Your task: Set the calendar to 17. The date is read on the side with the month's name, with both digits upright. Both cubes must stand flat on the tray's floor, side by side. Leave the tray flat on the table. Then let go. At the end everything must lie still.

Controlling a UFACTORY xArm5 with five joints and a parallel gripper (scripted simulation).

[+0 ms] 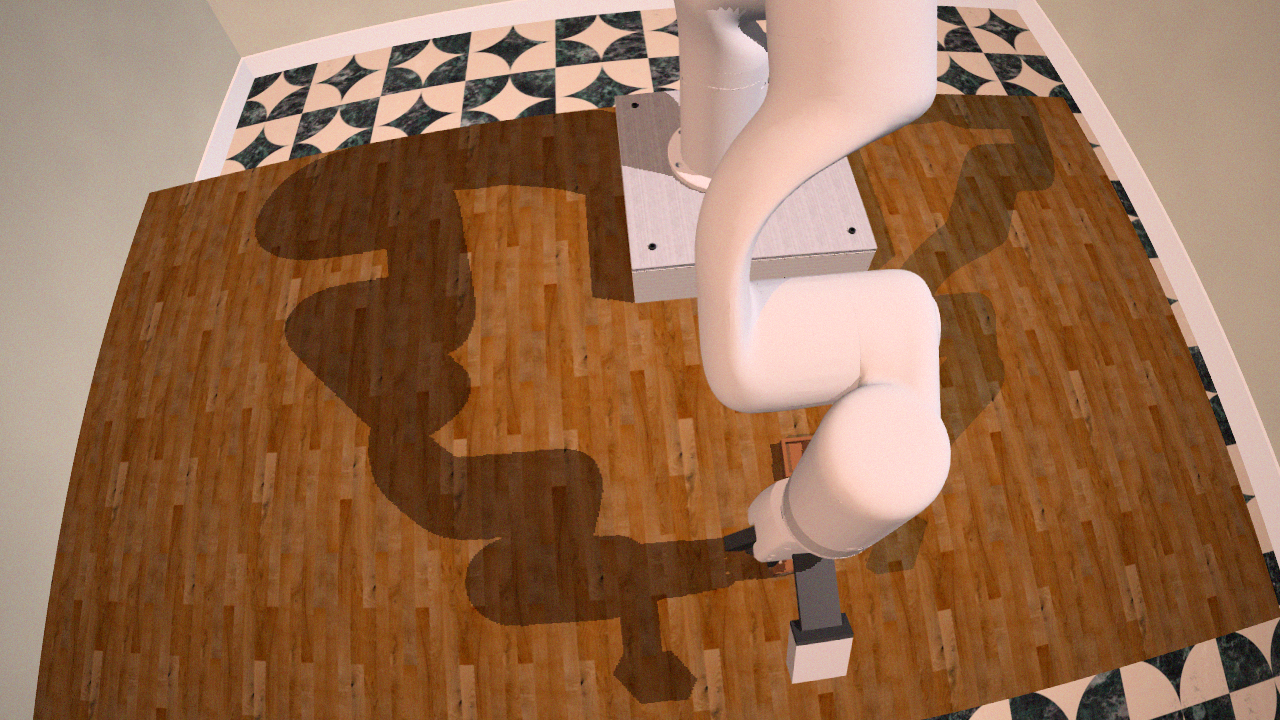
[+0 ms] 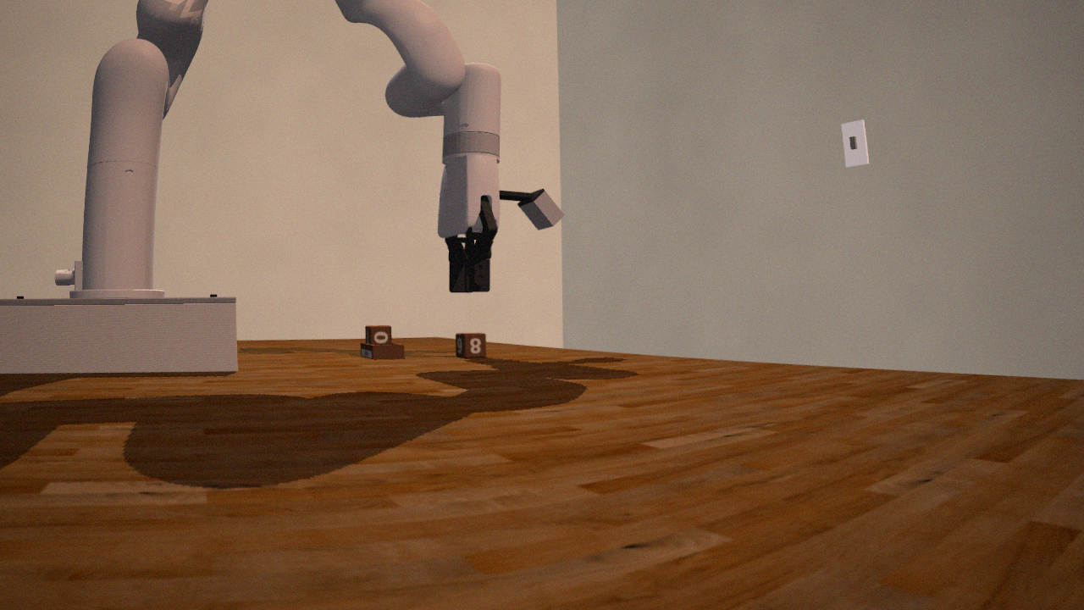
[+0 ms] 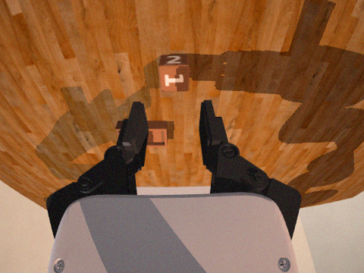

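Under and around the gripper [image 1: 774, 550] [image 2: 469, 276] [image 3: 174, 104] spreads one table [image 1: 554, 358] [image 2: 682, 493] [image 3: 227, 23] of striped wood planks. Towards the arm's foot from it sits one boxy, brushed-metal pedestal [image 1: 644, 214] [image 2: 113, 337]. The gripper hangs above the table, its two black fingers partly spread, nothing between them. Lower down, on its pedestal side, the calendar's one brown tray [image 1: 784, 456] [image 2: 388, 351] [image 3: 165, 138] rests on the table; a finger blocks part of it from the wrist camera. Of two cubes, the loose cube [image 1: 783, 565] [image 2: 470, 346] [image 3: 174, 77] stands on the table below the gripper, outside the tray, a pale 1 on top. The other cube [image 2: 378, 335], showing 0 in the exterior view, rises from the tray.
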